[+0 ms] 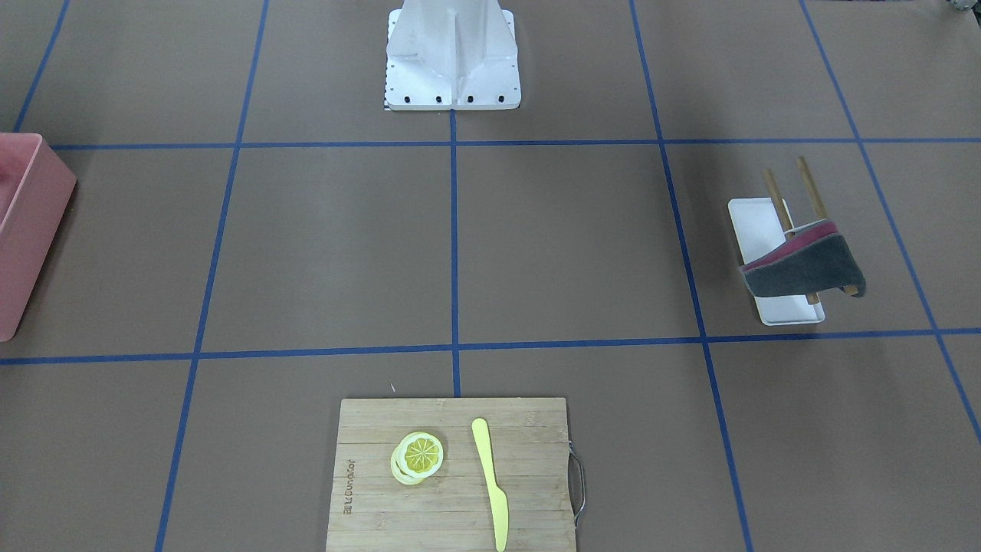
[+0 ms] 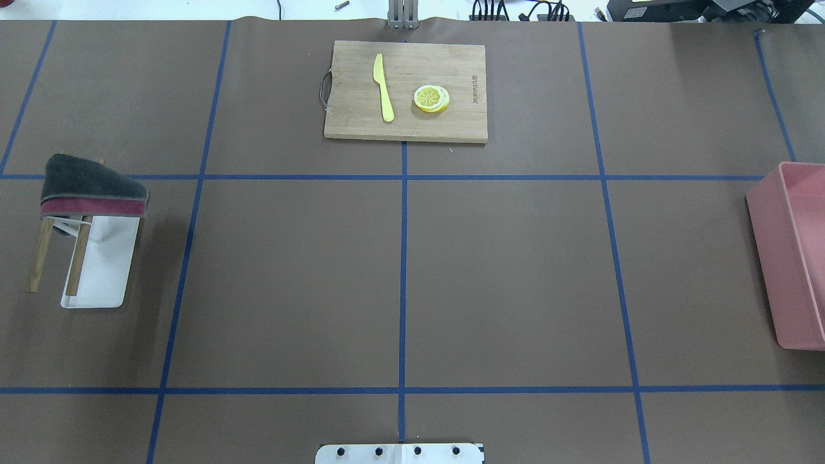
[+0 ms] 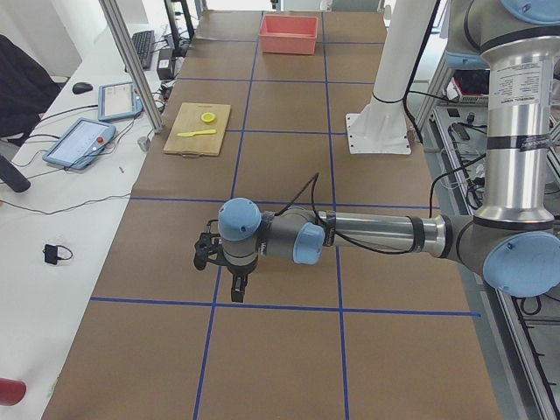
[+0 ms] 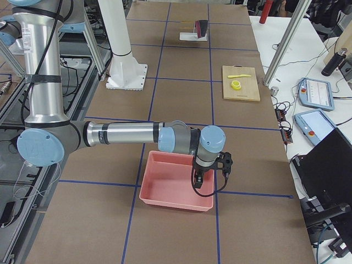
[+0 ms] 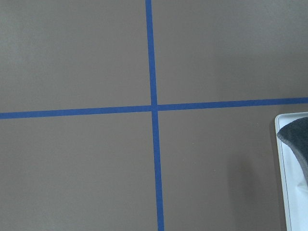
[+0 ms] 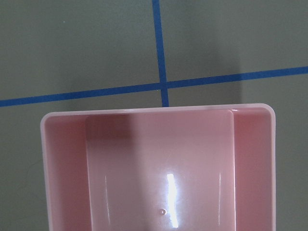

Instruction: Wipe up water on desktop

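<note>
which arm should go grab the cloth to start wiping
Left. The cloth hangs on the rack on the robot's left side, and the left wrist view shows its edge. The right tool hovers over the pink bin at the far end.

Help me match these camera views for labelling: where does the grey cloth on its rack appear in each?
Front-facing: cloth, right of centre.
Overhead: cloth, far left.
Exterior left: not visible.
Exterior right: cloth, far top.
Left wrist: cloth corner, right edge.
Right wrist: not in it.
Shared landmark: bamboo cutting board, in all four exterior views.
</note>
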You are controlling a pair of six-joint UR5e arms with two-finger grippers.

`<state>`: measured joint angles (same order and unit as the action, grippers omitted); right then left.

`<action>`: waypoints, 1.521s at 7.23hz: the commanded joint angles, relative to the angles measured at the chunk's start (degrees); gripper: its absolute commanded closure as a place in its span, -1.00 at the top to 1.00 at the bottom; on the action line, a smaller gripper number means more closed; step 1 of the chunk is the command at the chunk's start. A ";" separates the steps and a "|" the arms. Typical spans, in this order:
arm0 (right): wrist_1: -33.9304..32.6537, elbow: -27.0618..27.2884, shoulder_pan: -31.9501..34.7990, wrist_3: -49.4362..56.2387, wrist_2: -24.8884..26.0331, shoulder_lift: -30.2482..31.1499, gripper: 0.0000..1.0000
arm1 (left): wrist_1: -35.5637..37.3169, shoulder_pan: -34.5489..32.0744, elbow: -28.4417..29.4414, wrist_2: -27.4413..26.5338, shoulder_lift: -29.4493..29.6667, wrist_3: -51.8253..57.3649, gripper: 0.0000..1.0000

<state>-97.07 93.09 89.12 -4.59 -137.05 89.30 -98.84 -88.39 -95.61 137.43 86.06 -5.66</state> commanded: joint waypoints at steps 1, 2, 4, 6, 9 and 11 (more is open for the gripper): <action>0.39 0.08 0.00 0.11 -0.58 0.17 1.00 | -0.56 -0.03 -0.10 0.20 -0.37 0.04 0.96; 0.48 0.25 0.00 0.11 -0.59 0.17 1.00 | -0.74 -0.03 -0.36 0.12 -0.28 0.04 0.96; 0.04 0.34 0.00 -0.24 -0.50 -0.62 1.00 | -0.39 0.14 -1.42 0.55 1.73 -9.02 0.96; 0.21 1.83 -0.09 -0.33 -0.58 -0.27 1.00 | -1.44 1.63 -1.94 6.07 4.37 -22.42 0.96; 0.65 1.92 -0.44 0.01 0.03 -0.53 1.00 | -6.00 14.08 -2.73 1.02 7.71 -40.15 0.96; 0.65 1.92 -0.62 0.11 -0.15 -0.45 1.00 | -9.26 16.66 -2.47 0.91 7.90 -43.29 0.96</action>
<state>-96.43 94.99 88.60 -4.60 -137.10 88.84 -106.61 -73.56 -98.14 138.74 93.62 -46.60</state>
